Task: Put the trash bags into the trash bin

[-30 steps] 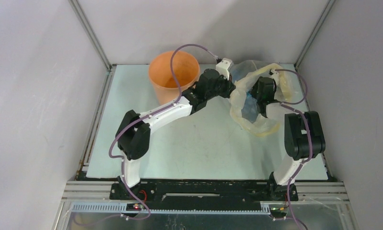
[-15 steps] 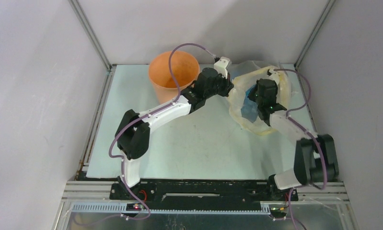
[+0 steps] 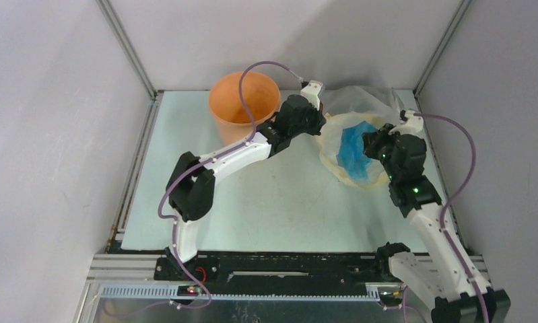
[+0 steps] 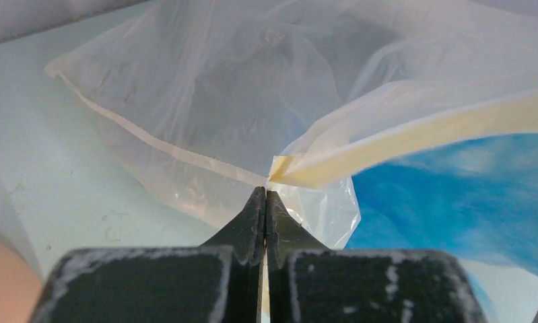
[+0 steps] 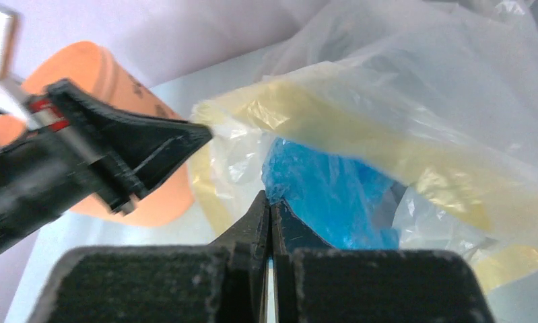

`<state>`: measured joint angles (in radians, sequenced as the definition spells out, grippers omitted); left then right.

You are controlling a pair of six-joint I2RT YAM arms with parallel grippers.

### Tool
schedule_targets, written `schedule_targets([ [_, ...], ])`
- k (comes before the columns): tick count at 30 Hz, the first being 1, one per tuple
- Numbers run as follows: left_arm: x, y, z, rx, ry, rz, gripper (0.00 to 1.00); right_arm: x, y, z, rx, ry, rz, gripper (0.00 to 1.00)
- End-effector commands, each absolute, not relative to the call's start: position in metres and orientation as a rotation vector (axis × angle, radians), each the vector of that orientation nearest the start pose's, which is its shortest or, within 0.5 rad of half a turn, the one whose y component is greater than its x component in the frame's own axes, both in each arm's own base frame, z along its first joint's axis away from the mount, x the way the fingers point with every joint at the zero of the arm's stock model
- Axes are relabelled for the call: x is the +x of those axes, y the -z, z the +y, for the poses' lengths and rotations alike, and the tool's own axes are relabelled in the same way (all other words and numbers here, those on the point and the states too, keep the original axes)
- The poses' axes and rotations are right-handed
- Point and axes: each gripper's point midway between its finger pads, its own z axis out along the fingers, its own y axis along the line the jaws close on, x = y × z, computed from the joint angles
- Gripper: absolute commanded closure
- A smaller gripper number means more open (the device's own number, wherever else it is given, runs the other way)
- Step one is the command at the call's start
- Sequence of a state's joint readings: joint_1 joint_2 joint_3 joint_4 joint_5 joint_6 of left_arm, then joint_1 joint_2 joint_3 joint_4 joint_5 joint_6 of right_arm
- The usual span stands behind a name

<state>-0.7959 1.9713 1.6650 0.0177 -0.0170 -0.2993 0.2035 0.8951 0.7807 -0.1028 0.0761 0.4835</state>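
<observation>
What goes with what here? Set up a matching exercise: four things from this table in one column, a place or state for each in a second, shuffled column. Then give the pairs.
Things:
1. bin
2. blue bags
3. left gripper
4. right gripper

Places or states:
A. shut on the rim of the clear bag
B. upright, orange, left of the clear bag
C. shut on blue film
D. lying inside the clear bag

Pairs: 1-B, 2-D, 3-A, 4-C
</observation>
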Motion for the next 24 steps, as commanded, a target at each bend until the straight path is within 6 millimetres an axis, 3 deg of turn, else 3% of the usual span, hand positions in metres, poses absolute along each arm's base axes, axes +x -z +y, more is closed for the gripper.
schedule_targets([
  [1, 0.426, -0.239, -0.439, 0.418, 0.729, 1.861, 1.0, 0.306, -0.285, 0.084, 0.196, -0.498, 1.783, 1.0],
  [9, 0.441, -0.213, -0.451, 0.427, 0.696, 1.902, 1.0, 0.262, -0.35, 0.12, -0.043, -0.708, 1.702, 1.0],
  [12, 0.449, -0.208, -0.458, 0.437, 0.688, 1.909, 1.0, 0.245, -0.365, 0.134, -0.132, -0.783, 1.693, 1.0],
  [17, 0.458, -0.234, -0.459, 0.448, 0.697, 1.855, 0.99, 0.226, -0.364, 0.152, -0.228, -0.874, 1.72, 1.0],
  [19, 0.458, -0.25, -0.457, 0.46, 0.695, 1.827, 0.91, 0.224, -0.354, 0.161, -0.259, -0.904, 1.762, 1.0],
  [21, 0.453, -0.268, -0.452, 0.469, 0.691, 1.803, 0.73, 0.221, -0.346, 0.176, -0.329, -0.951, 1.792, 1.0],
  [24, 0.441, -0.288, -0.442, 0.482, 0.691, 1.794, 0.54, 0.216, -0.338, 0.197, -0.439, -0.99, 1.802, 1.0],
])
